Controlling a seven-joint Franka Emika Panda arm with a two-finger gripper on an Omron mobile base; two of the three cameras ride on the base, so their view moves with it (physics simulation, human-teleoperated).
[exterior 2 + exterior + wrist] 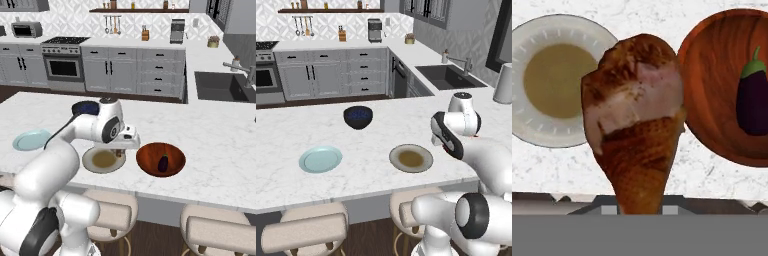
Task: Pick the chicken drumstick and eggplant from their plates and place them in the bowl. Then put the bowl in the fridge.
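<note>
Marble counter lies bare between beige plate (pixel 554 80) and bowl (pixel 722 90), where the hand (pixel 639 210) grips the drumstick (pixel 637 125).

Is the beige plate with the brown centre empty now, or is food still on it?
Empty. The beige plate shows only its bare brown centre; the chicken drumstick is held up in the gripper, above the counter between plate and bowl.

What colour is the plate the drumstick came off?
Beige-grey plate with a brownish centre, clearest in the hand view.
</note>
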